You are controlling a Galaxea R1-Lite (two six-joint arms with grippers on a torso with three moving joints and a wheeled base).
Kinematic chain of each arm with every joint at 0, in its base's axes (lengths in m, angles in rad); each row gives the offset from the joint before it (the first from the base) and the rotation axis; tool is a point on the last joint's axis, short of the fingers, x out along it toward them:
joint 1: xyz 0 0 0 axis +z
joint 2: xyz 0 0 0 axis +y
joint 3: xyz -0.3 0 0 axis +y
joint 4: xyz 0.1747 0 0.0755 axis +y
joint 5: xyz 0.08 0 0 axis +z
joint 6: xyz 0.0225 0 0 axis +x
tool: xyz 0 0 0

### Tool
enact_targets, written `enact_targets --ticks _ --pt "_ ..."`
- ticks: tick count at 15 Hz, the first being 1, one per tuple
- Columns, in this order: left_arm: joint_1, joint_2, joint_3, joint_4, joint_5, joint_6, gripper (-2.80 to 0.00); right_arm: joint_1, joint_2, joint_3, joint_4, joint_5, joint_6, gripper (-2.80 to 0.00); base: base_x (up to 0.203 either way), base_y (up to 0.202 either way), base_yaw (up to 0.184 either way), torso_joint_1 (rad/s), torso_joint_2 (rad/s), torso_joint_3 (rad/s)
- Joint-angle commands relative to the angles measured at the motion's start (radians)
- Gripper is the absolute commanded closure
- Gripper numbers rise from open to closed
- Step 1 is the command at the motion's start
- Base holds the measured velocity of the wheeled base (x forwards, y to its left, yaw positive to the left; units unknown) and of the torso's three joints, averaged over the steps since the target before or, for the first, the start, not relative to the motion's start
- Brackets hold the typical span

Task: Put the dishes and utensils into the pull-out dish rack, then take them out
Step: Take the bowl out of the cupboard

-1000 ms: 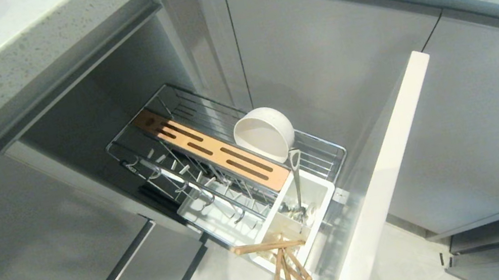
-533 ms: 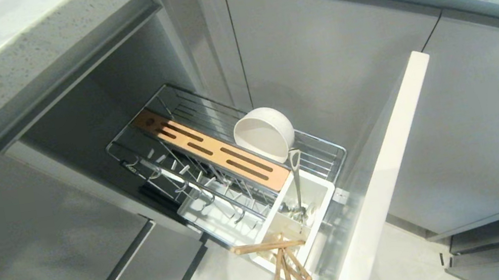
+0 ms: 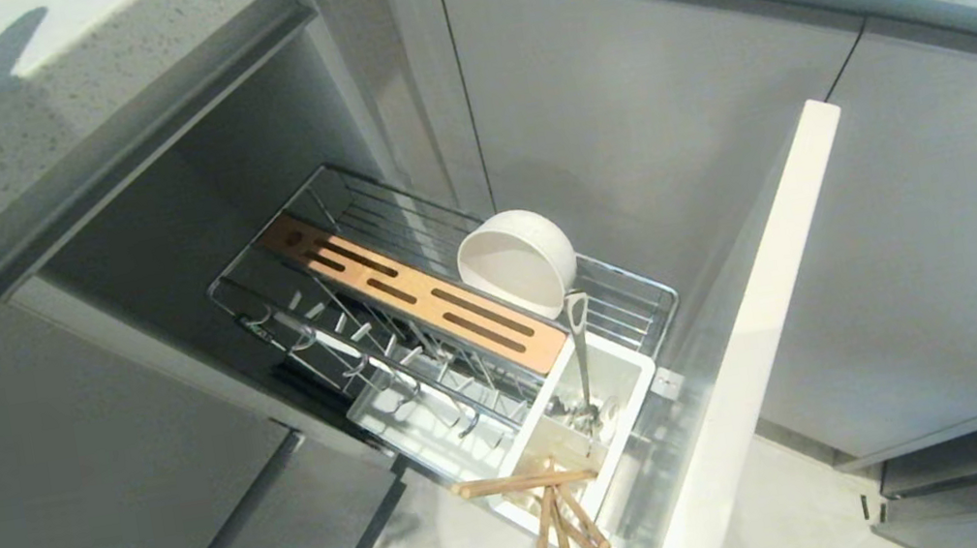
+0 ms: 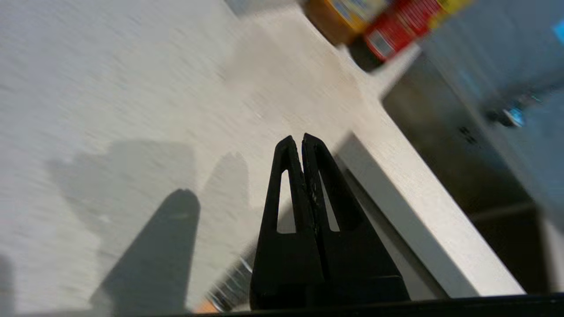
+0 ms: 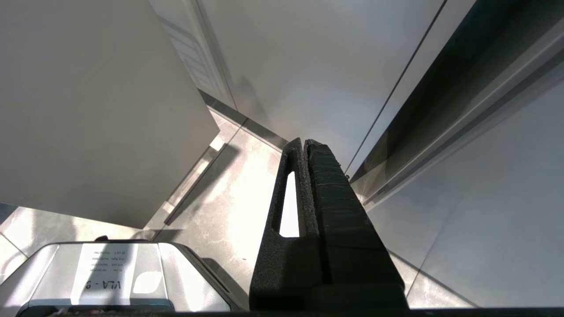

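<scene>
The pull-out dish rack [image 3: 447,320] is standing drawn out of the cabinet in the middle of the head view, its pale front panel [image 3: 755,349] running diagonally down the right centre. The cream-white bowl [image 3: 518,262] is leaning on its side against the slotted wooden strip [image 3: 413,291], just above the white utensil caddy [image 3: 586,425]. The slim silver utensil [image 3: 582,357] is standing upright in the caddy, and the wooden chopsticks [image 3: 550,509] are lying splayed over its near rim at the lower centre, their ends hanging outside it. The edge of a light-blue dish is showing on the worktop at the head view's top left corner.

The left gripper [image 4: 302,140] is hovering over the pale worktop [image 4: 132,88] near its edge, fingers pressed together and holding nothing; it is outside the head view, where its shadow is lying on the worktop at the upper left. The right gripper [image 5: 304,143] is hanging parked beside the cabinet fronts, fingers also pressed together and empty.

Judging from this, the risks are lying mostly with the loose items. The chopsticks are resting precariously, so a nudge to the rack or caddy could tip them onto the floor. The bowl is only propped, and a jolt could roll it off the strip. The left gripper, being close to the worktop edge with its fingers closed, could also scrape the surface or push a dish away instead of grasping it.
</scene>
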Motion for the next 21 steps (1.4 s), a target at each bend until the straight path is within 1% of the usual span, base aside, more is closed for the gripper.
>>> enact_targets --ticks 1,3,5,6,8,9,10,12,14,16,17,19,20,21 --pt "-0.114 0.021 0.023 -0.002 0.031 -0.023 0.00 0.000 0.000 0.001 0.000 -0.001 0.000 0.00 0.000 0.000 0.000 0.000 0.00 0.000" --pt "-0.202 0.037 0.064 -0.005 0.071 -0.059 0.00 0.000 0.000 0.002 -0.001 0.000 0.000 0.00 0.000 0.000 0.000 0.000 0.00 0.000" --pt "-0.285 0.053 0.095 -0.008 0.100 -0.069 0.00 0.000 0.000 0.002 0.000 0.000 0.000 0.00 0.000 0.000 0.000 0.000 0.00 0.000" --pt "-0.333 0.072 0.120 -0.006 0.136 -0.090 0.00 0.000 0.000 0.000 0.000 -0.001 0.000 0.00 0.000 0.000 0.000 0.000 0.00 0.000" --pt "-0.402 0.138 0.132 -0.008 0.193 -0.121 0.00 0.000 0.000 0.002 -0.001 0.000 0.000 0.00 0.000 0.000 0.000 0.000 0.00 0.000" --pt "-0.428 0.171 0.133 -0.006 0.207 -0.139 0.00 0.000 0.000 0.001 0.000 -0.001 0.000 0.00 0.000 0.000 0.000 0.000 0.00 0.000" --pt "-0.437 0.204 0.133 0.000 0.215 -0.158 0.00 0.000 0.000 0.001 -0.001 0.000 0.000 0.00 0.000 0.000 0.000 0.000 0.00 0.000" --pt "-0.445 0.280 0.129 0.015 0.268 -0.189 0.00 0.000 0.000 0.002 -0.001 -0.001 0.000 0.00 0.000 0.000 0.000 0.000 0.00 0.000" --pt "-0.458 0.331 0.110 0.024 0.284 -0.234 0.00 0.000 0.000 0.002 -0.001 0.001 0.000 0.00 0.000 0.000 0.000 0.000 0.00 0.000" --pt "-0.460 0.381 0.088 0.108 0.291 -0.308 0.00 0.000 0.000 0.000 -0.001 -0.001 0.000 0.00 0.000 0.000 0.000 0.000 0.00 0.000" --pt "-0.461 0.405 0.052 0.164 0.293 -0.365 0.00 0.000 0.000 0.002 -0.001 -0.001 0.000 0.00 0.000 0.000 0.000 0.000 0.00 0.000" --pt "-0.460 0.433 0.030 0.319 0.295 -0.508 0.00 0.000 0.000 0.002 0.000 -0.001 0.000 0.00 0.000 0.000 0.000 0.000 0.00 0.000" --pt "-0.458 0.439 0.028 0.418 0.293 -0.584 0.00 0.000 0.000 0.001 -0.001 -0.001 0.000 0.00 0.000 0.000 0.000 0.000 0.00 0.000" --pt "-0.454 0.445 0.024 0.467 0.290 -0.642 0.00 0.000 0.000 0.002 -0.001 -0.001 0.000 0.00 0.000 0.000 0.000 0.000 0.00 0.000"
